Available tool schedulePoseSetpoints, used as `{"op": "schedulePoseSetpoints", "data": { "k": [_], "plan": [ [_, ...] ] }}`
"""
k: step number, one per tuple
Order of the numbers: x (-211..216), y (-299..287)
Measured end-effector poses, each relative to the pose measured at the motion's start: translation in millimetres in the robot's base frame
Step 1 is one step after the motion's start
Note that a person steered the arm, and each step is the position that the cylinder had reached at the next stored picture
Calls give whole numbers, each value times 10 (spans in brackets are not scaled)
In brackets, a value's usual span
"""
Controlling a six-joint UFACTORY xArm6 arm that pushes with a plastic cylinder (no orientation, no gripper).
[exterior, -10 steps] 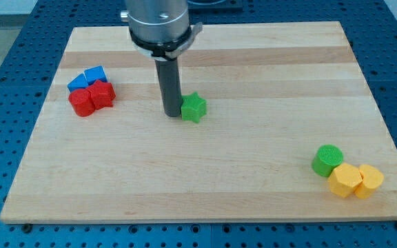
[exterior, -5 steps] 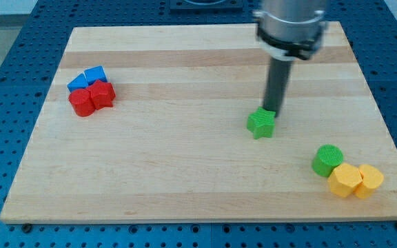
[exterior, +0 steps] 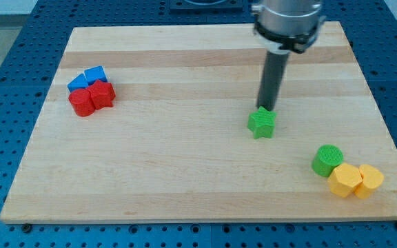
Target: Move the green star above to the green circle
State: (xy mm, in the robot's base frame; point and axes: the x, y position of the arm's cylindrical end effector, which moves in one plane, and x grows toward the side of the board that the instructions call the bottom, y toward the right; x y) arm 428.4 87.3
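Centrally, my tip is resting at the top edge of the green star, touching it or nearly so on the side facing the view's top, slightly toward the view's right of the star's middle. No claw is fitted: the arm is ending in a plain dark rod, so nothing is spreading, closing or pinching, and contact is by pushing only.

The star is lying on the board a little to the right of centre. The green circle is sitting well apart from it, toward the view's lower right, and is touching the first of two yellow blocks and, whose shapes are hard to make out.

The relation governing the coming move is judged to be this: the goal spot, just above the circle, is lying to the right and slightly below the star, whereas the tip is standing above the star. A push from that side would be driving the star downward, not rightward; the tip would probably need to come round to the star's left or upper-left flank.

A red pair and a blue pair are clustering at the view's left, well clear of the route.
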Motion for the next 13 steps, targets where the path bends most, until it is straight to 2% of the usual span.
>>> {"op": "schedulePoseSetpoints", "data": {
  "k": [2, 3, 5, 6, 7, 9, 10, 11, 12, 13],
  "plan": [
    [98, -698],
    [572, -412],
    [661, 811],
    [660, 894],
    [687, 756],
    [864, 126],
    [715, -147],
    [-7, -268],
    [-59, 85],
    [91, 398]
  ]
}}
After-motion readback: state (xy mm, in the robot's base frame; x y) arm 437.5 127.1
